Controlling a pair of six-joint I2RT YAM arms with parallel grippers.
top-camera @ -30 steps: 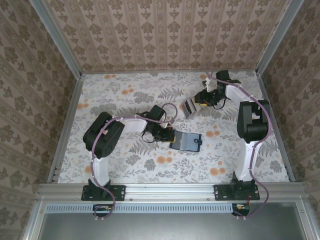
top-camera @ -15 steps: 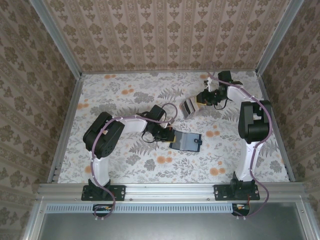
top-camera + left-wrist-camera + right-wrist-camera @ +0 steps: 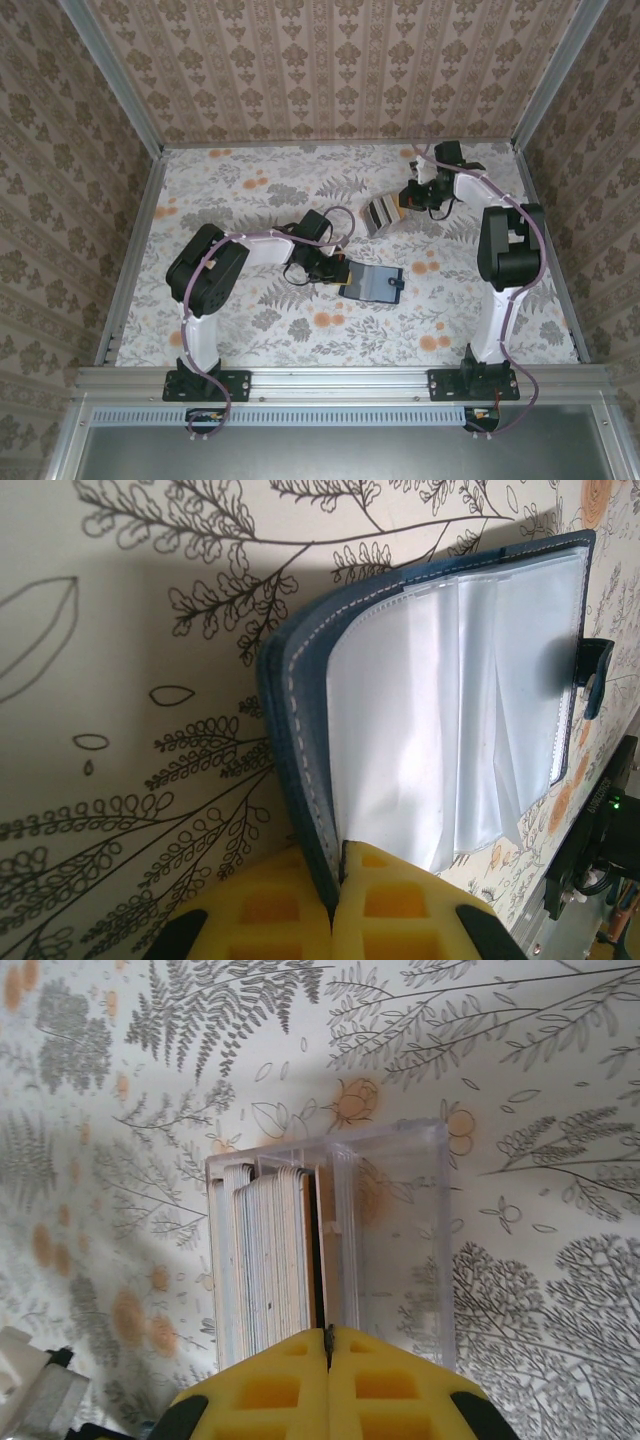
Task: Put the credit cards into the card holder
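Here, the left fingers [image 3: 265, 915] are clamping the floppy card holder [image 3: 450, 710] by its cover while the right fingers [image 3: 390, 1390] are pinching one stiff, likely slippery card [image 3: 323, 1250] by its edge.

A tabletop [image 3: 250, 200] covered in pale cloth, printed with grey ferns and small orange blossoms, sits inside a three-sided booth. The back wall [image 3: 340, 70], left wall [image 3: 50, 200] and right wall [image 3: 600, 200] all wear beige-brown wallpaper with vertical bands of damask-like flowers. Bare aluminium rails [image 3: 110, 75] rise at the back corners and follow the table's sides, a wider metal beam [image 3: 340, 380] crosses the near edge, and the light is soft and even, leaving only faint shadows on the cloth.
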